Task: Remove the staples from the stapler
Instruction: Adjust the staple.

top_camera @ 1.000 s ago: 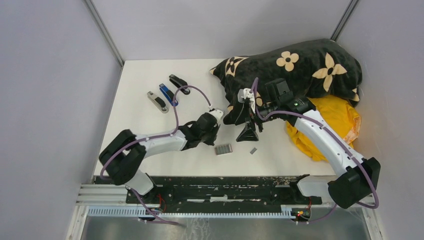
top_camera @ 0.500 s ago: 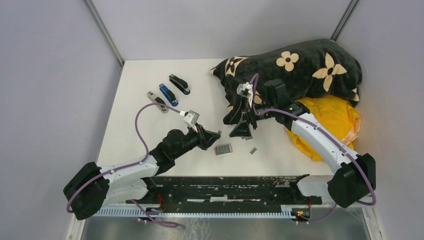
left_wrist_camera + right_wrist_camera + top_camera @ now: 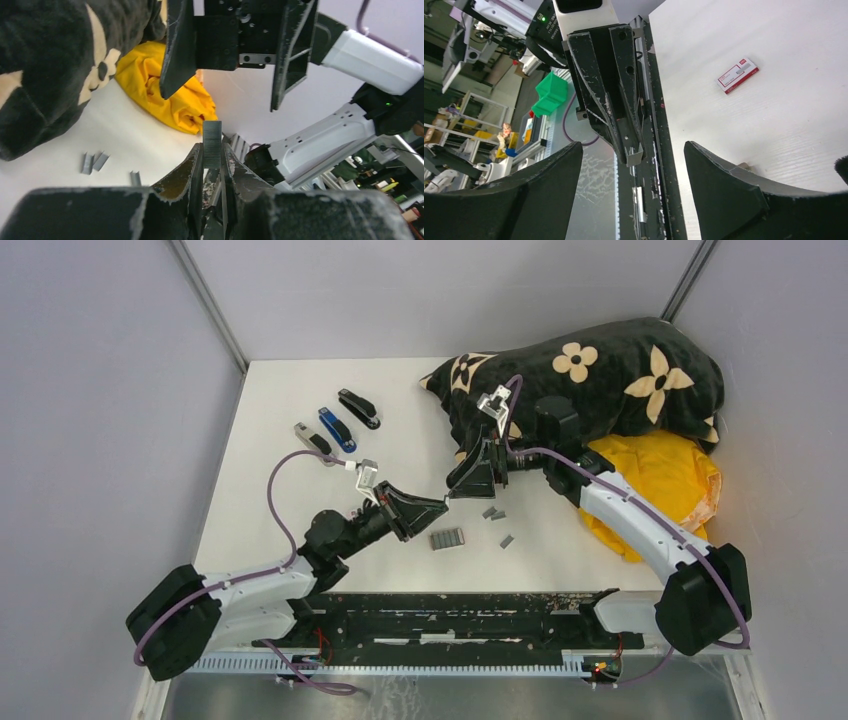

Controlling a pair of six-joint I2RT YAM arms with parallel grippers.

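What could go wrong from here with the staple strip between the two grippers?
1. The left gripper pinches the staple strip only by its lower end, so it may slip or snap if the open right gripper closes off-centre.
2. The two grippers face each other closely and could collide.
3. A dropped strip could land near the black blanket and be hard to find.
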